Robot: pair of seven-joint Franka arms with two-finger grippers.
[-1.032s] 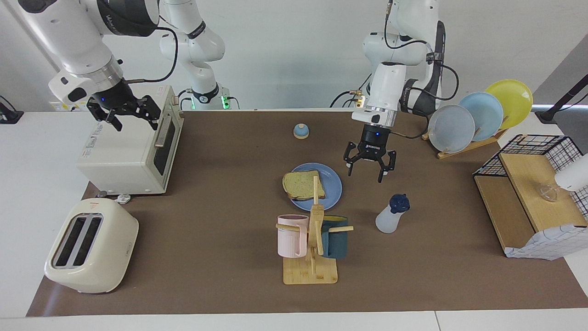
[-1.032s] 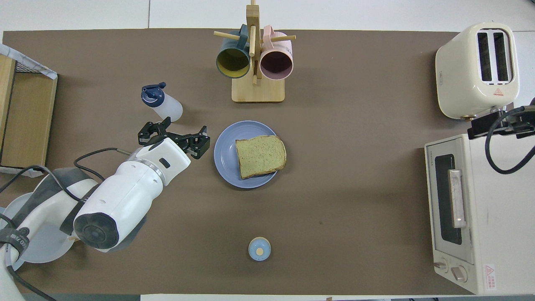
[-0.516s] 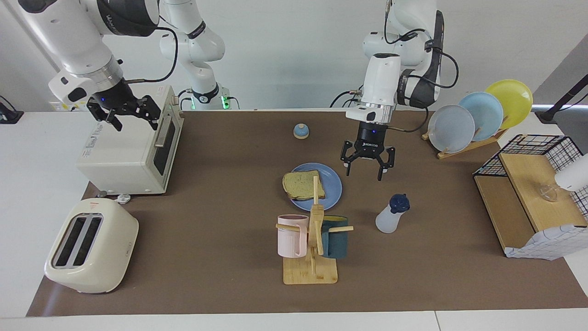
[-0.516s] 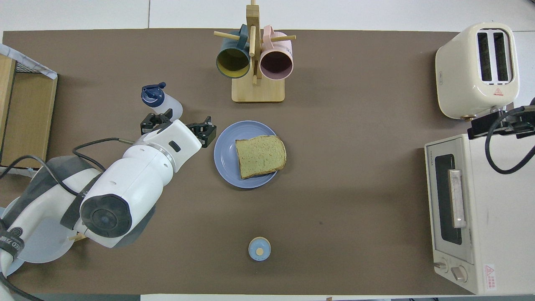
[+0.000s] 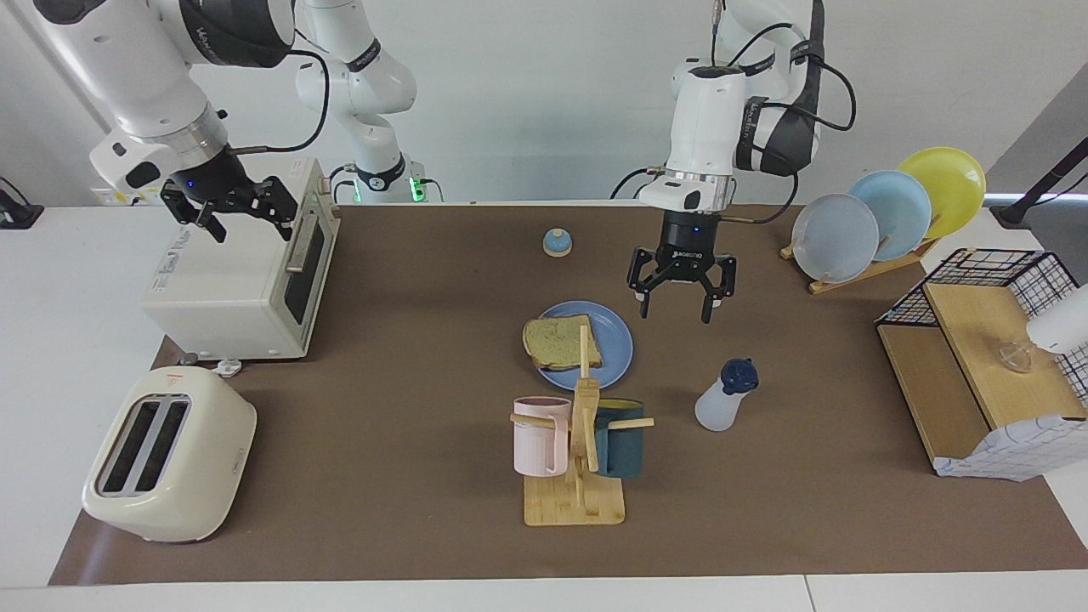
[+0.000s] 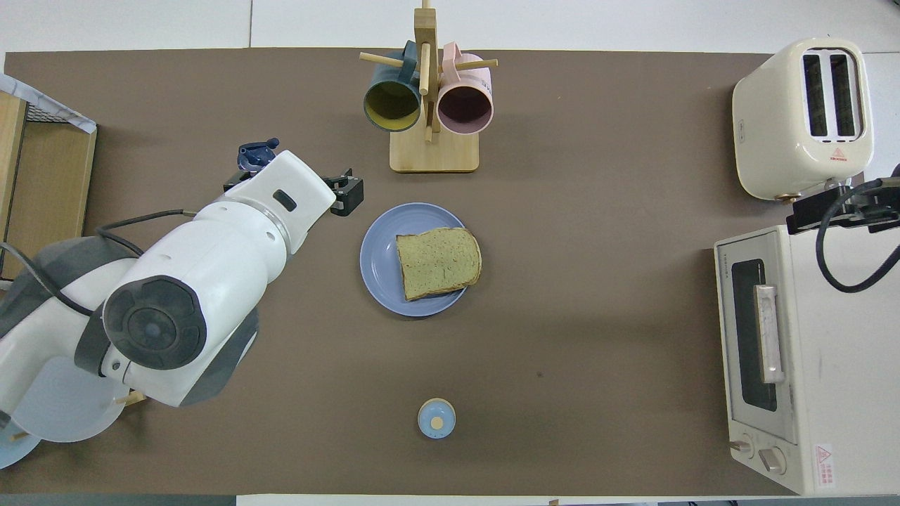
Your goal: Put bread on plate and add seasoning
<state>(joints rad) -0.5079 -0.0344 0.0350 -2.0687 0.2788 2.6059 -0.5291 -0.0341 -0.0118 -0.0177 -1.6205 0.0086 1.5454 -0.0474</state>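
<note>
The bread point(image 5: 559, 339) lies flat on the blue plate point(image 5: 615, 343) at the middle of the mat; both also show in the overhead view, the bread point(image 6: 438, 261) on the plate point(image 6: 378, 261). The seasoning bottle point(image 5: 722, 398) stands upright beside the plate, toward the left arm's end. My left gripper point(image 5: 676, 313) is open and empty, raised over the mat between plate and bottle, touching neither. In the overhead view its wrist hides the bottle except the navy cap point(image 6: 254, 155). My right gripper point(image 5: 248, 223) waits open over the toaster oven point(image 5: 238, 280).
A wooden mug rack point(image 5: 576, 476) with a pink and a dark mug stands farther from the robots than the plate. A small bell point(image 5: 557, 243) sits nearer to them. A cream toaster point(image 5: 170, 455), a plate rack point(image 5: 884, 212) and a wooden shelf point(image 5: 977, 365) stand at the table's ends.
My left gripper has risen, still open, and its wrist now covers most of the bottle in the overhead view. The right arm, bread, plate and bottle have not moved.
</note>
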